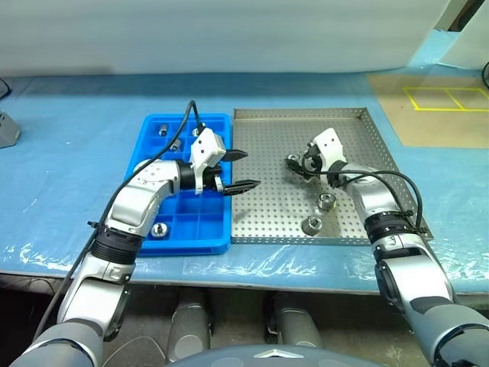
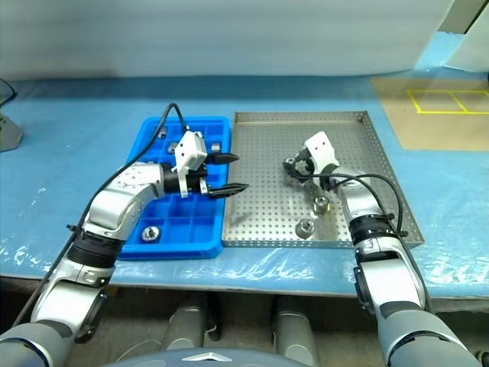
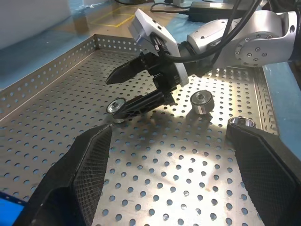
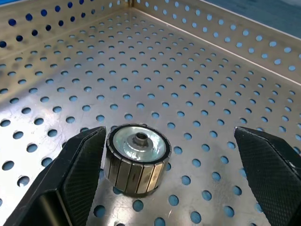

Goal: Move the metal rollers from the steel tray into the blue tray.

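While three small shiny silver-grey metal rollers lie on the perforated floor of the large square grey steel tray (image 1: 252, 222), others already sit in the bright blue rectangular plastic tray (image 1: 187, 241) with its grid of square compartments, just to the left of it in the head views. In the steel tray, one roller (image 4: 136, 157) lies left of centre, between the spread black fingers of the right end effector (image 1: 294, 166); it rests close against one finger (image 4: 75, 174), well apart from the other, and is not gripped. A second roller (image 1: 327, 201) lies below that toward the lower right of the tray, and a third (image 1: 312, 225) lies near the tray's bottom rim.

In the blue tray, one roller (image 1: 160, 229) sits in a lower-left compartment, and a few more (image 1: 163, 130) sit in compartments along the top row, partly hidden by the left arm.

Up close, the roller between the right fingers is a short squat cylinder resting tilted on the floor, its outer wall divided by fine vertical grooves, its bright flat face dished toward a small dark central hole.

The left end effector (image 1: 238, 170) hangs over the seam between the two trays, pointing right across the steel tray, jaws apart and empty. Both trays rest on a surface covered in light blue sheeting (image 1: 69, 160).
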